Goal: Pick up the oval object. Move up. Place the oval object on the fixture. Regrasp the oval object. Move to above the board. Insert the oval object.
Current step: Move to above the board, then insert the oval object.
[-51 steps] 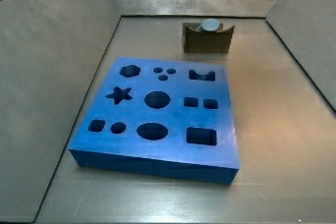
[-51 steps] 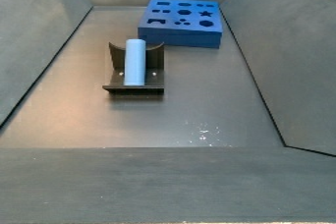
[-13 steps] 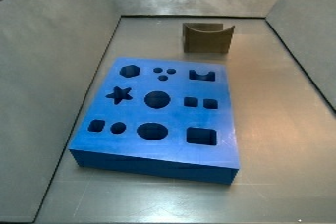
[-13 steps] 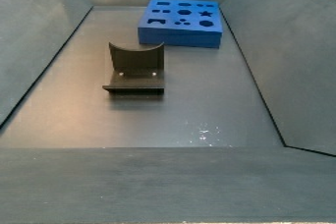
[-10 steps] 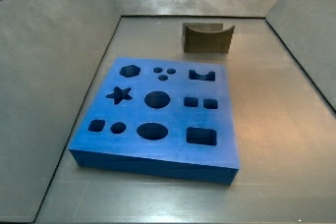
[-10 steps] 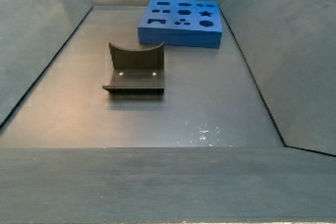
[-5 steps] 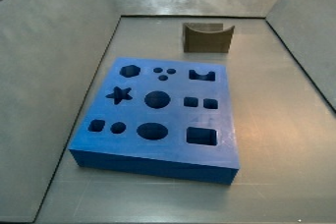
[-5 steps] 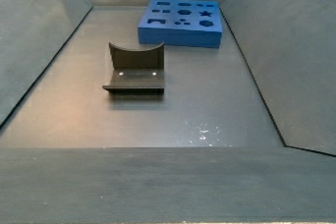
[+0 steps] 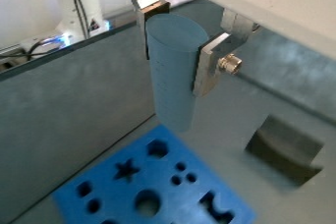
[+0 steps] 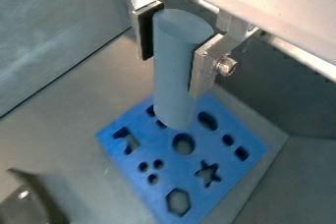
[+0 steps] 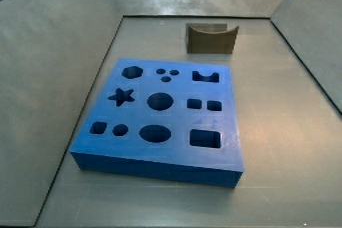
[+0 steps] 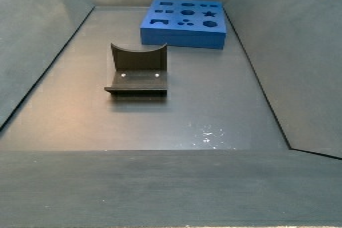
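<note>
In both wrist views the gripper (image 9: 175,33) was closed on the oval object (image 9: 174,76), its silver fingers (image 10: 209,61) clamping the upper end on opposite sides. The pale blue-grey peg hung upright, lower end downward, raised well clear above the board (image 10: 191,154). The fixture (image 9: 286,149) stood apart from the board on the grey floor (image 9: 223,140), its notch holding nothing.

In both side views neither gripper nor peg appeared within the frame. The board (image 11: 163,113) lay flat with every hole unoccupied. The fixture (image 12: 136,69) sat well apart from the board (image 12: 186,22), its notch bare.
</note>
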Robot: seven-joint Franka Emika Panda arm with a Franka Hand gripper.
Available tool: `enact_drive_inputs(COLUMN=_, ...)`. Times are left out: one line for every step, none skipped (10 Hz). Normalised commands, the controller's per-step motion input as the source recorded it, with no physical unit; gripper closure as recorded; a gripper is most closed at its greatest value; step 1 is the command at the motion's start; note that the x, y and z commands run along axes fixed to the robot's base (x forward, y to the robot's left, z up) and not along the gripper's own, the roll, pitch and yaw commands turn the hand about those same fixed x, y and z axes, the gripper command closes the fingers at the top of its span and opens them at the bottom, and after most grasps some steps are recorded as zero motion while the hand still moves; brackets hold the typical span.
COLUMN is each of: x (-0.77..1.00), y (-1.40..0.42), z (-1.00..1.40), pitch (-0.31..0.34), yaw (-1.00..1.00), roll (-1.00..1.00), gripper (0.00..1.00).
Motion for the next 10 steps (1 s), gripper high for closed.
enact_drive_inputs(x=-0.09, y=-0.02, z=0.01, pitch=-0.08, yaw=-0.02, roll=-0.32, gripper=1.0)
enact_drive_inputs(x=-0.02, y=0.0, z=-0.02, pitch=0.0, yaw=-0.01, roll=0.0, gripper=1.0)
enact_drive_inputs(x=0.0, y=-0.13, z=-0.46, pitch=0.0, yaw=-0.11, roll=0.01, gripper=1.0)
enact_drive_inputs(x=0.0, y=-0.09, z=-0.43, pitch=0.0, yaw=-0.12, roll=0.0, gripper=1.0)
enact_drive_inputs(x=0.0, y=-0.17, z=-0.56, pitch=0.0, yaw=-0.1, roll=0.0, gripper=1.0)
enact_drive_inputs(x=0.0, y=-0.25, z=-0.84, pitch=-0.05, yaw=-0.08, roll=-0.01, gripper=1.0)
enact_drive_inputs(x=-0.03, y=-0.37, z=-0.99, pitch=-0.08, yaw=-0.04, roll=0.0, gripper=1.0)
enact_drive_inputs(x=-0.02, y=-0.41, z=-1.0, pitch=-0.084, yaw=0.0, roll=0.0, gripper=1.0)
enact_drive_inputs(x=0.0, y=-0.42, z=-1.0, pitch=-0.09, yaw=0.0, roll=0.0, gripper=1.0)
enact_drive_inputs(x=0.0, y=-0.46, z=-0.99, pitch=-0.107, yaw=0.0, roll=0.0, gripper=1.0)
